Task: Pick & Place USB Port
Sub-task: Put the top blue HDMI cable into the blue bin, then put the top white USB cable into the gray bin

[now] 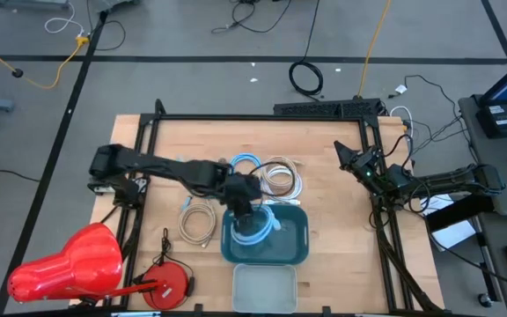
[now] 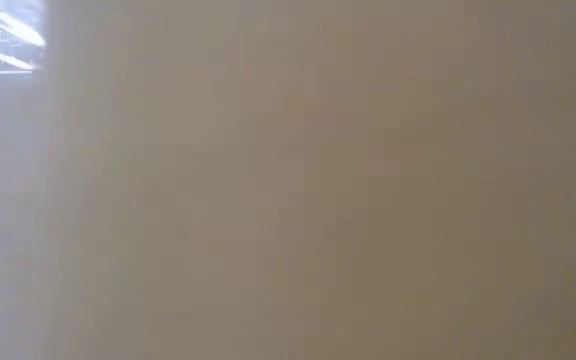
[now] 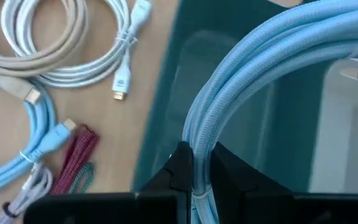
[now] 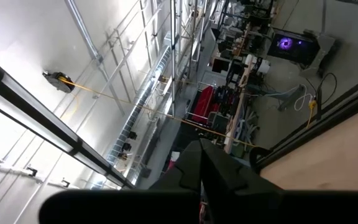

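A light-blue braided cable coil (image 1: pixel 255 232) sits over the teal bin (image 1: pixel 297 251) at the table's near middle. My left gripper (image 1: pixel 243 214) reaches in from the left and is shut on that coil. In the left wrist view the cable's strands (image 3: pixel 247 62) arc over the bin's inside (image 3: pixel 166 106). My right gripper (image 1: pixel 352 158) waits at the table's right edge, shut on nothing and pointing up into the room (image 4: pixel 201 171). The low view shows a blurred beige surface with a bright patch in the top left corner. My left gripper pinches a bundle of several strands of the light-blue cable coil (image 3: pixel 199 163) between its two fingers (image 3: pixel 180 168). The strands run along the fingers and loop out ahead over the bin. Whether the coil touches the bin's floor cannot be told.
Loose on the wood lie a white cable coil (image 1: pixel 280 179), another light-blue cable (image 1: pixel 245 162) and a beige coil (image 1: pixel 199 222). A pale tray (image 1: pixel 265 287) stands near the bin. A red lamp-like object (image 1: pixel 69 264) and a red round reel (image 1: pixel 167 283) sit at the near left corner.
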